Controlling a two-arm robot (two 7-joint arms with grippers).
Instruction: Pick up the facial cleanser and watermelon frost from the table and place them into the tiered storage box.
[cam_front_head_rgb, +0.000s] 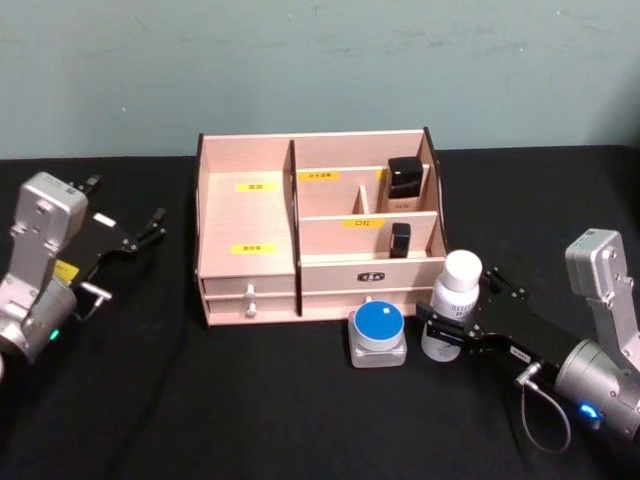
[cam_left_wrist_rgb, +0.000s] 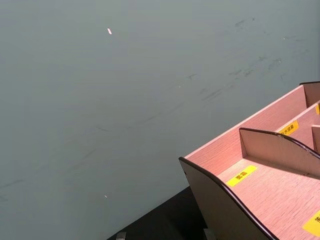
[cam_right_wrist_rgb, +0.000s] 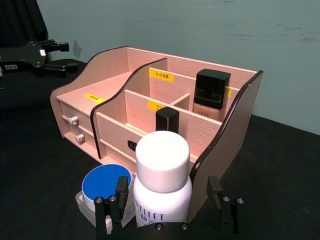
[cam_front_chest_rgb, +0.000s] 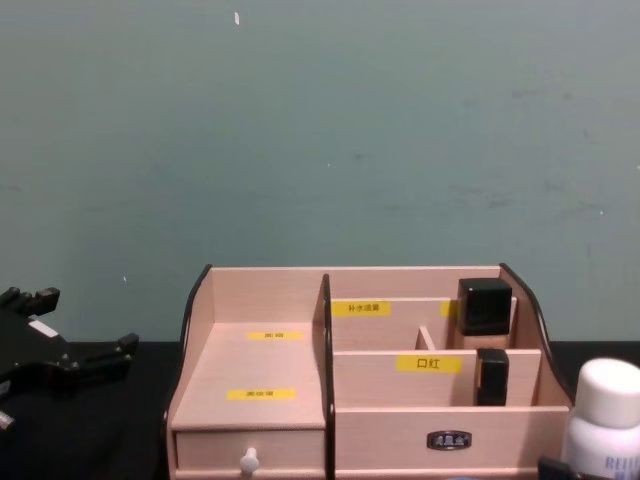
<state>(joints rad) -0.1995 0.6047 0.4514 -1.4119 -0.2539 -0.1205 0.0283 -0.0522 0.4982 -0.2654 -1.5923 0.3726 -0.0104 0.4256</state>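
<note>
We see the facial cleanser bottle (cam_right_wrist_rgb: 162, 170), white with a white cap, standing upright on the black table (cam_front_head_rgb: 250, 410) between the jaws of the right gripper (cam_right_wrist_rgb: 169, 202). The jaws are wide and straddle the lower body of the bottle. One finger (cam_right_wrist_rgb: 121, 200) sits close to its side, and the other shows a clear gap, so nothing is clamped. The watermelon frost jar (cam_front_head_rgb: 378, 332), clear with a blue lid, stands just outside the jaws on the robot's left, next to the near finger and just beside the bottle. We cannot tell whether jar and bottle touch. The tiered storage box (cam_front_head_rgb: 245, 225) is just beyond the jaws, with its right front corner near the bottle. Its rear right compartment holds a black-capped bottle (cam_front_head_rgb: 404, 185), and the tier in front holds a small black tube (cam_front_head_rgb: 400, 238), both upright. The left gripper (cam_front_head_rgb: 155, 226) hangs well apart from all this, left of the box. Its jaws are wide open and point towards the box's side wall.
</note>
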